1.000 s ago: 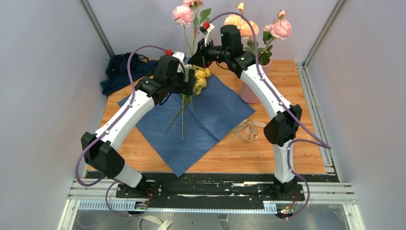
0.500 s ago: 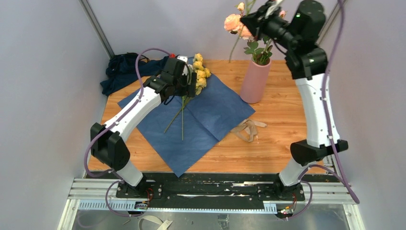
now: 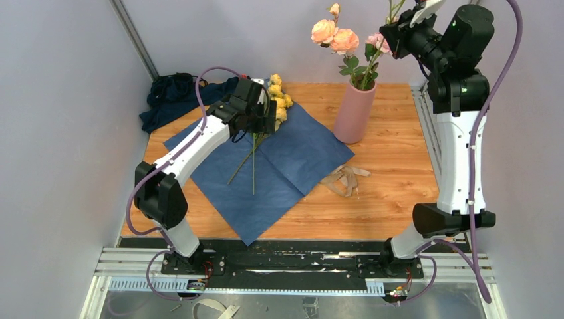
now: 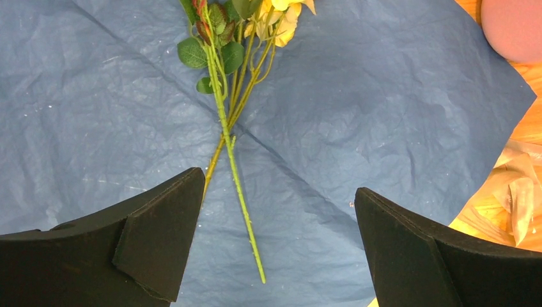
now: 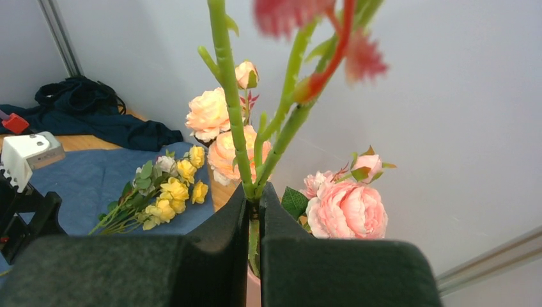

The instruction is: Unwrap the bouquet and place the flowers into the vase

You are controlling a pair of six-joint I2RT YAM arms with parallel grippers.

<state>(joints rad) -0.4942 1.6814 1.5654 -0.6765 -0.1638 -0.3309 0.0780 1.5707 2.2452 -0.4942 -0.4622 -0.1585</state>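
Above vase (image 3: 352,114), right gripper (image 5: 254,195) pinches stem (image 5: 229,109), top cropped; left gripper (image 4: 278,187) spread over yellow flowers (image 4: 229,118).

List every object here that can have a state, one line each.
blue paper wrap, unfolded flat on the table
yellow flowers, lying on the wrap
vase, upright, holding peach blooms
raffia ribbon, untied, loose on the table
left gripper, open above the yellow flowers' stems
right gripper, shut on a green stem above the vase
navy cloth, heaped
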